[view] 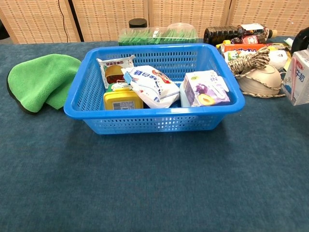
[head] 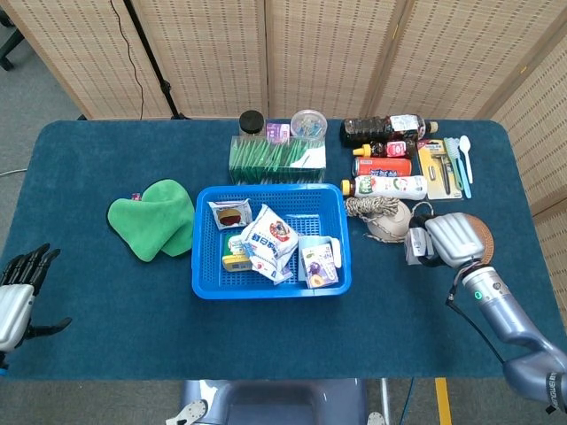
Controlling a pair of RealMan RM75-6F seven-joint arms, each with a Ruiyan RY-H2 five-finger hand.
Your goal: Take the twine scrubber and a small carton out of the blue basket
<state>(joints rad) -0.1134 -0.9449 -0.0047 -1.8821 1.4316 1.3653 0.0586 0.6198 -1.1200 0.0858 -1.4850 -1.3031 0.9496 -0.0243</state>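
Observation:
The blue basket [head: 270, 291] [view: 154, 114] stands mid-table, holding a purple small carton [head: 318, 261] [view: 204, 89], snack bags and a yellow tub. To its right, on the cloth, lies the twine scrubber [head: 383, 218] [view: 259, 72], a pale dome with a coil of rope on top. Just right of the scrubber, low by the table, my right hand [head: 453, 239] grips a white small carton [head: 415, 247] [view: 298, 77]. In the chest view only a dark bit of that hand shows above the carton. At the near left edge my left hand [head: 18, 297] hangs with its fingers apart, holding nothing.
A folded green cloth [head: 155, 218] [view: 41, 80] lies left of the basket. Behind the basket are a green box [head: 276, 156] and jars. Bottles and tubes [head: 387, 165], brushes and a round coaster [head: 484, 232] crowd the back right.

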